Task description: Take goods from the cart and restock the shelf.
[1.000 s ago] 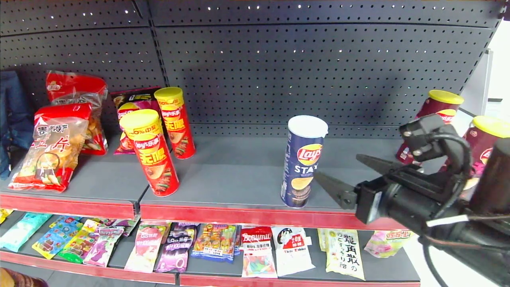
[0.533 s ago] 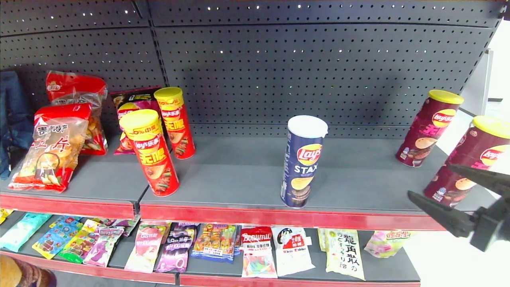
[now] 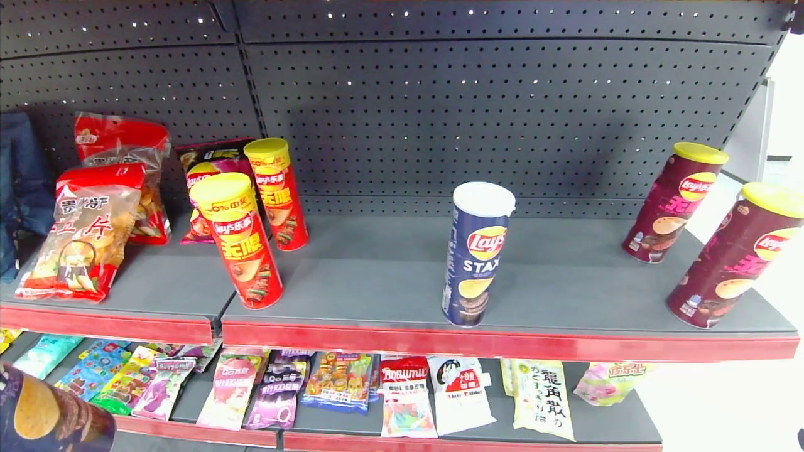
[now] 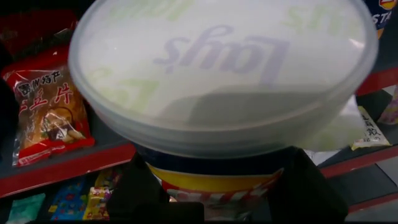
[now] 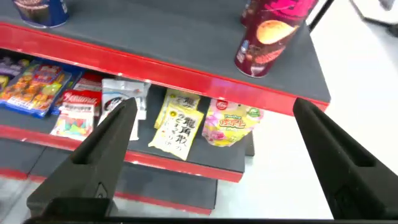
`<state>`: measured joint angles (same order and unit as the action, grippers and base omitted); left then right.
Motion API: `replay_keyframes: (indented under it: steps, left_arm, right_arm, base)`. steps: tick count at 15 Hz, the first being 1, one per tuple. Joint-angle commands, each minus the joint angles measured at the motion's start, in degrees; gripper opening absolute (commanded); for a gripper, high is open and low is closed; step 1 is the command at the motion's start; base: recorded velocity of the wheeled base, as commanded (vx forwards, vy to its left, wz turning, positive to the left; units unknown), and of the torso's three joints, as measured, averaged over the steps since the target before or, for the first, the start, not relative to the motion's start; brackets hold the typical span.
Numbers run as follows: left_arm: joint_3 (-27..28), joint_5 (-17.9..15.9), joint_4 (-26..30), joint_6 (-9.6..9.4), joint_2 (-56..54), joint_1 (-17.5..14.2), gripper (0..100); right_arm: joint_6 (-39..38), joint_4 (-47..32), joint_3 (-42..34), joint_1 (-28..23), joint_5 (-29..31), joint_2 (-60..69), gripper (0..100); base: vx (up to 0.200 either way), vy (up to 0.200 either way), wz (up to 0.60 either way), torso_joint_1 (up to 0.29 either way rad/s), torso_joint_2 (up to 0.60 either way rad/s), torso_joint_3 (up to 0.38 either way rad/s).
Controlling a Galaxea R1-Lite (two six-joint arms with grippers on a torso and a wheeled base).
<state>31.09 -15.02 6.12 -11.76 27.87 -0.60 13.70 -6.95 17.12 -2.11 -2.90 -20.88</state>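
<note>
left gripper [image 4: 217,202] grips a navy chip can [image 4: 211,177], frosted white lid [image 4: 217,81]; right gripper [image 5: 211,158] is spread wide, empty.

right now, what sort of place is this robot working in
Probably a shop's snack aisle: a grey metal shelf with a red front lip, a dark perforated back panel, a blue white-lidded crisp tube among others, colourful flat sweet packets below.

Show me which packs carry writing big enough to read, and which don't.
Blue can: large logo and a word below, readable.
Red cans: logo and big characters, readable.
Maroon cans: logo and characters, readable.
Red snack bags: big characters, readable.
Lid of the held can: faint logo, readable.
Lower-shelf sachets: a few big words readable, fine print too small.
</note>
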Motion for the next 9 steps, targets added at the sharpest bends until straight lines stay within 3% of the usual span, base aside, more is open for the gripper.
replay_keyframes:
  steps: [1,3,9]
  left_arm:
    - [1.35,-0.98,-0.06,0.07,3.86,-0.02,0]
    - [1.87,-1.24,-0.06,0.07,4.83,-0.02,0]
    - [4.16,-1.15,-0.06,0.07,7.29,-0.02,0]
  right_arm:
    - [0.10,0.01,-1.30,-0.44,0.44,5.24,100]
    - [0.36,0.01,-3.23,-0.44,0.53,7.61,100]
    - [1.59,0.01,-6.57,-0.44,0.70,10.78,100]
  base:
    - [0.000,0.000,0.00,0.000,0.00,0.000]
    - [0.000,0.000,0.00,0.000,0.00,0.000]
    - [0.000,0.000,-0.60,0.005,0.00,0.004]
